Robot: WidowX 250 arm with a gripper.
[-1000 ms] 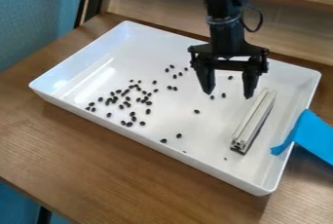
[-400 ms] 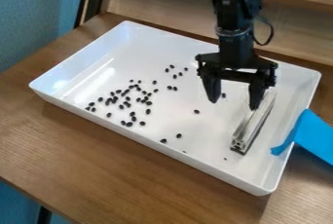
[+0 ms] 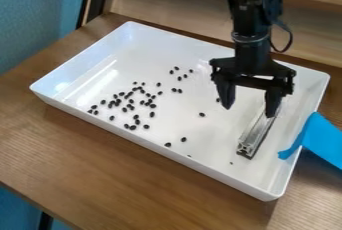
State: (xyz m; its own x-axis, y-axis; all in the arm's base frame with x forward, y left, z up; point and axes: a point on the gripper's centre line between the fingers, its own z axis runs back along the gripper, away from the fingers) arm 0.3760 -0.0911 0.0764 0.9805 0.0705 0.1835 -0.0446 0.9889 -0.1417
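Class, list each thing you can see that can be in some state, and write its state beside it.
Gripper: open, over the tray's right part
Tray: upright, holding beans and a metal bar
Beans: scattered loose, thickest toward the left
Metal bar: lying flat
Blue tape: stuck over the tray's rim

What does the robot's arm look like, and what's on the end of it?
The robot arm is black, with a thin dark cable looping out at one side and a greyish ring around it. On its end is a black gripper: a wide crossbar with two chunky jaws that narrow to blunt points.
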